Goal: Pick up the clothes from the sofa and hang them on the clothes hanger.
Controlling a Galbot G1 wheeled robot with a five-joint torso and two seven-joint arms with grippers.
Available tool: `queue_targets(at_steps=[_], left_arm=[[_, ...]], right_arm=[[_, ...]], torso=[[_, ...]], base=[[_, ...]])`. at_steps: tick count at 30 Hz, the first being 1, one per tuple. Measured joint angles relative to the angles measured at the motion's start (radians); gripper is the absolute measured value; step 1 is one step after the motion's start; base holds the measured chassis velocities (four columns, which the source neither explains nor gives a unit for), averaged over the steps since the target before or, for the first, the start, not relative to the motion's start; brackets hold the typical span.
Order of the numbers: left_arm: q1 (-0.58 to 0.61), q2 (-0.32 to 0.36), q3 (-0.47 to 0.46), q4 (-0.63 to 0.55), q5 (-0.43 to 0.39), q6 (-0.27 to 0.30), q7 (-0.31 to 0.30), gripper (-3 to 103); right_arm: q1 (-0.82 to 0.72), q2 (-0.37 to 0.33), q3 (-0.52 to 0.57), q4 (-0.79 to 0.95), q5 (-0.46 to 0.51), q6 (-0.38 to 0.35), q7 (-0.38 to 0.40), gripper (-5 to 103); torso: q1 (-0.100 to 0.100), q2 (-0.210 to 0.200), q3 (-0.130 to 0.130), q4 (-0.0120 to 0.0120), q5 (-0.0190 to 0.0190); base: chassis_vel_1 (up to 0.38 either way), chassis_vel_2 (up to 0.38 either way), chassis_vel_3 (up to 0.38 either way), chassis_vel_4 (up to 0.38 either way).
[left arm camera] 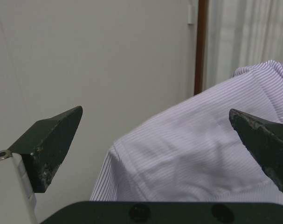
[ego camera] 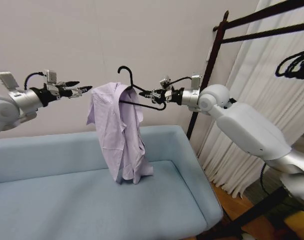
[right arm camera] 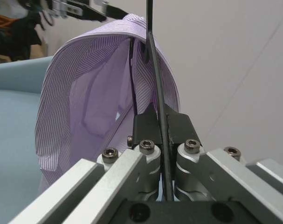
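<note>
Head view: right hand (ego camera: 147, 93) clamped on black hanger (ego camera: 141, 104); lilac shirt (ego camera: 119, 135) draped on it, above sofa (ego camera: 51, 205). Left hand (ego camera: 86, 89) spread, beside shirt's shoulder.
Left wrist view: fingers (left arm camera: 48, 140) apart, shirt beyond.
Right wrist view: pads (right arm camera: 146, 128) pinch hanger wire.

The shirt (ego camera: 119, 135) hangs on the hanger (ego camera: 136, 90), over the sofa (ego camera: 66, 200) seat and in front of the wall (ego camera: 141, 30). Just right of the shirt, the right gripper (ego camera: 150, 94) clamps the hanger's arm. Just left of the shirt's shoulder, the left gripper (ego camera: 84, 90) hovers, fingers apart. The clothes rack (ego camera: 212, 55) stands farther right of the shirt.
</note>
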Motion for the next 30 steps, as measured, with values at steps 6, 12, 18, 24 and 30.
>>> queue_targets(at_steps=[6,12,18,24,30], left_arm=[[-0.217,-0.020,0.193,0.149,-0.002,0.001,0.251,100],[-0.423,-0.049,0.419,0.220,-0.016,0.003,0.352,100],[-0.497,-0.047,0.530,0.221,-0.042,0.003,0.384,100],[-0.477,-0.015,0.524,0.176,-0.089,0.028,0.383,100],[-0.439,-0.005,0.511,0.168,-0.109,0.050,0.383,100]], right_arm=[[0.001,-0.006,-0.002,0.013,-0.008,0.001,-0.061,2],[0.001,-0.012,-0.011,0.030,-0.012,-0.001,-0.074,2],[0.006,-0.011,-0.022,0.029,-0.004,-0.008,-0.070,2],[0.005,-0.017,-0.024,0.030,0.009,-0.011,-0.059,2],[0.005,-0.017,-0.027,0.041,0.016,-0.011,-0.042,2]], torso=[[0.000,0.000,0.000,-0.0003,0.0001],[0.000,0.000,0.000,-0.0004,0.0004],[0.000,0.000,0.000,-0.0004,0.0004],[0.000,0.000,0.000,-0.0001,0.0002],[0.000,0.000,0.000,-0.0001,0.0001]], base=[[0.000,0.000,0.000,0.000],[0.000,0.000,0.000,0.000],[0.000,0.000,0.000,0.000],[0.000,0.000,0.000,0.000],[0.000,0.000,0.000,0.000]])
